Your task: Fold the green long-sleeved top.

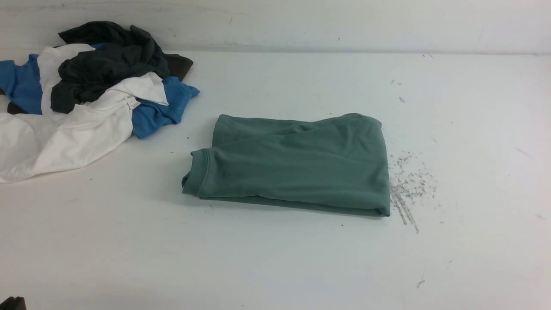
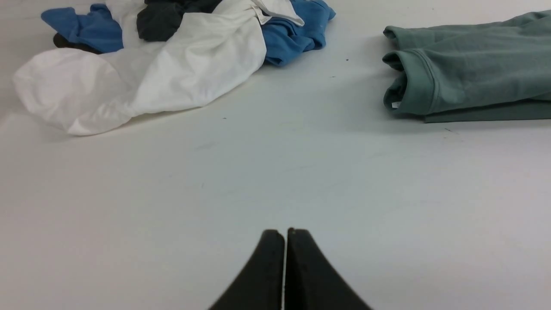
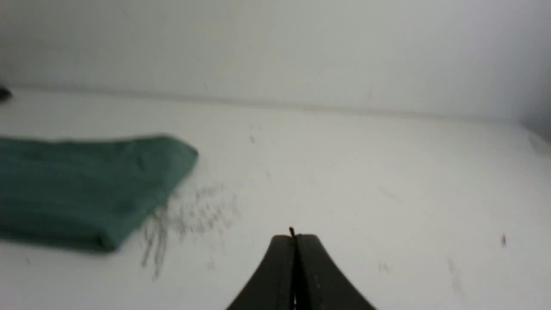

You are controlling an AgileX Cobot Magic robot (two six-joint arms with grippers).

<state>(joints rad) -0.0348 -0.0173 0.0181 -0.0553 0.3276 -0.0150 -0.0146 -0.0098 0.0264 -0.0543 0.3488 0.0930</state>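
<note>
The sage-green cotton long-sleeved top (image 1: 297,165) lies folded into a neat rectangle mid-worktop, cuffed edge at its left. A pile of blue, white and charcoal garments (image 1: 86,94) sits far left. Left gripper (image 2: 285,234) and right gripper (image 3: 295,239) hover clenched, empty, over the white worktop (image 1: 275,258).

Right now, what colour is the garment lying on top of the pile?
Dark charcoal garment, over white and blue ones; clearest in the front view.
</note>
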